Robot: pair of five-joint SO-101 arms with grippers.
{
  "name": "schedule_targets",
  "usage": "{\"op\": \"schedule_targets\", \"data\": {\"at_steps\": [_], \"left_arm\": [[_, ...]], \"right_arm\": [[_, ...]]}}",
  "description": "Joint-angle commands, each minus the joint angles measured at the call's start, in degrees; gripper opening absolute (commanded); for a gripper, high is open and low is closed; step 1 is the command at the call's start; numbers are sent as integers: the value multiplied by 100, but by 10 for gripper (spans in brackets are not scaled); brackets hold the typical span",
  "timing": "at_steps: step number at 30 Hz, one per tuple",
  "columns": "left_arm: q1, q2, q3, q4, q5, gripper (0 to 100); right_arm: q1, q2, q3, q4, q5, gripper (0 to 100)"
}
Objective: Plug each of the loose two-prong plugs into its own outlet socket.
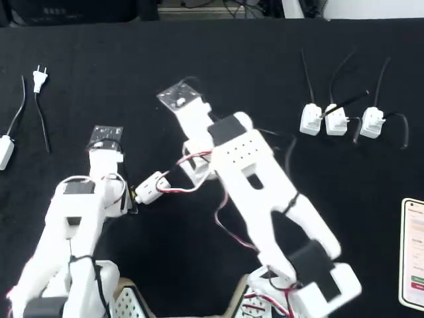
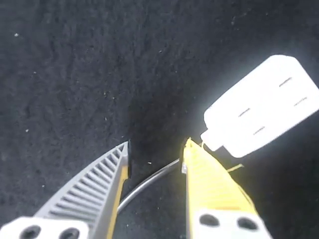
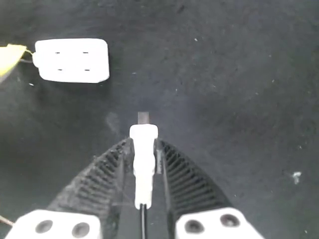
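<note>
STEP: pre-insertion | your right gripper (image 3: 143, 144) clamped on plug (image 3: 143, 162) | left gripper (image 2: 156, 146) jaws apart astride cable (image 2: 144, 184) by socket (image 1: 152, 187), 8 o'clock of right gripper in high view | NEXT (judged): square prongs (image 3: 143, 117) to slots (image 3: 58, 52), push.

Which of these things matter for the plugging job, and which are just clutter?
Job:
held plug
middle socket
loose plug, back left
edge socket, far left
three sockets, back right

Lying about:
phone, right edge
</note>
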Motion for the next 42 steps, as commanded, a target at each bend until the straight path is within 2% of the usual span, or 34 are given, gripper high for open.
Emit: {"op": "schedule_targets", "data": {"at_steps": [1,7,13,20,23,26,29,33,38,42], "left_arm": [[347,352,-470,18,-18,180],[1059,519,-963,-70,308,180],[1147,651,-971,-712,325,180],[1455,1108,-1112,-853,325,180],[1059,791,-1499,-53,290,180],[374,255,-1710,800,229,180],[-321,-352,-1446,1257,-343,180],[-936,-1363,-470,1046,-642,180],[-971,-2620,1051,141,-440,180],[-919,-3367,1297,457,-352,180]], "right_arm": [[325,-505,136,-193,44,10],[563,-637,374,-290,53,10],[563,-646,497,-352,53,10],[563,-646,479,-325,53,10],[536,-629,470,-325,44,10],[536,-593,462,-343,44,10],[527,-593,409,-299,44,10],[466,-593,224,-79,44,10],[-202,-541,-75,141,-9,10],[-475,4,-233,211,-18,10]]}}
